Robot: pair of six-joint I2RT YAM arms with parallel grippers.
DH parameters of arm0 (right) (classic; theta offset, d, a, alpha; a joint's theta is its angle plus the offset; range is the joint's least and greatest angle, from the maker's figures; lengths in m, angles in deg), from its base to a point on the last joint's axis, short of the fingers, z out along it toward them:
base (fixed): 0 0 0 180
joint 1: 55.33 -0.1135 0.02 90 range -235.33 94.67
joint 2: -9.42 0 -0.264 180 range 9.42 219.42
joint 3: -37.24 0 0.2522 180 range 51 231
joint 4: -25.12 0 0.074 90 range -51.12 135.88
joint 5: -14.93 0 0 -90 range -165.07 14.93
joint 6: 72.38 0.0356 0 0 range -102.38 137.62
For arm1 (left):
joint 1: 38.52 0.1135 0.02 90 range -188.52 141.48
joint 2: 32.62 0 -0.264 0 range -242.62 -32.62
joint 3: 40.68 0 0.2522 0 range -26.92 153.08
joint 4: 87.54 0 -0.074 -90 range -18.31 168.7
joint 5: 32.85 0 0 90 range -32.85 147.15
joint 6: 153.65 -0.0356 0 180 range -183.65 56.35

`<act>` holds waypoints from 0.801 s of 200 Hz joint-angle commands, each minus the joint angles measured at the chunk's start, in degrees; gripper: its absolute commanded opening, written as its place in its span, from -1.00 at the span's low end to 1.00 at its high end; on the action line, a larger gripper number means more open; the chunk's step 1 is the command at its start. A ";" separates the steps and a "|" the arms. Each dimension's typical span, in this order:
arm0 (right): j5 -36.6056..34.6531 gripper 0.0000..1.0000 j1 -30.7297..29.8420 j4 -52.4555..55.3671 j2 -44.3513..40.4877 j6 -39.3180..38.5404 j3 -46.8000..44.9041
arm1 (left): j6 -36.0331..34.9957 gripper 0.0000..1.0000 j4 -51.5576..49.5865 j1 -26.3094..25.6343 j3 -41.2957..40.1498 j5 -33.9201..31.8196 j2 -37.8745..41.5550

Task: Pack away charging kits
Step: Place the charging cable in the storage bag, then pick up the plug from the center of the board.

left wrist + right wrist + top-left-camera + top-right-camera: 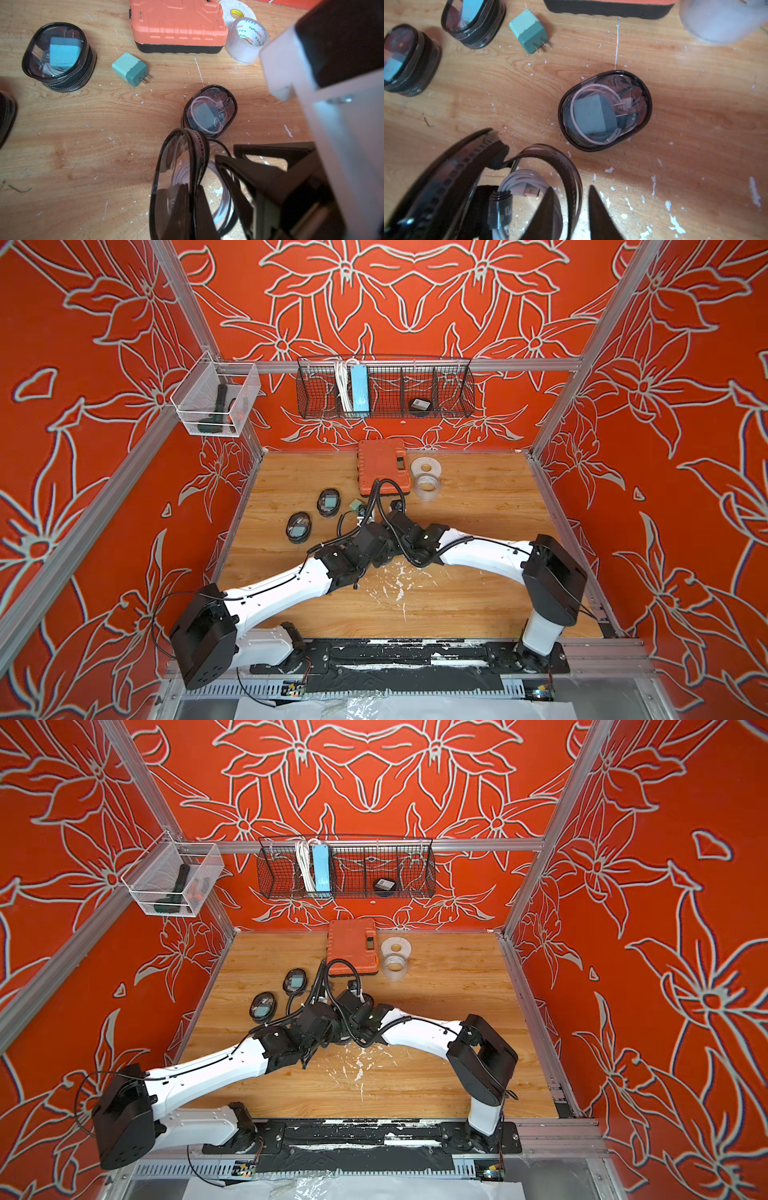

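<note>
An open black-rimmed pouch point(446, 187) stands under both wrists with its clear lid point(174, 166) swung up. A coiled white cable point(521, 182) lies inside it. My left gripper point(194, 188) is shut on the pouch's zip rim. My right gripper point(571, 187) is open and straddles the pouch wall, one finger inside and one outside. A loose teal plug point(129, 68) lies on the table just beyond. A zipped pouch point(604, 108) holding a plug and cable sits beside it. Two more closed pouches point(329, 502) point(298, 526) lie to the left. In both top views the wrists hide the grippers.
An orange tool case point(383, 466) and two tape rolls point(426, 466) point(428, 487) sit at the table's back. A black wire basket point(453, 385) on the back wall holds a light-blue power strip point(358, 387) and a dark round item point(419, 404). A mesh bin point(199, 406) hangs at left.
</note>
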 commanded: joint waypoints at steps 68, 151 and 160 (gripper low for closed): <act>-1.11 -0.09 -0.89 0.98 -3.13 -0.67 0.80 | 3.93 -1.00 -5.37 0.80 2.55 -8.38 -0.63; -3.47 0.24 -0.89 -2.32 -7.33 -1.94 -2.24 | 8.31 -1.00 -9.94 13.62 1.12 -3.77 -3.22; -3.88 0.25 -0.89 -2.87 -6.35 -3.27 -1.23 | 8.70 -1.00 -10.80 14.89 1.13 -4.08 -3.03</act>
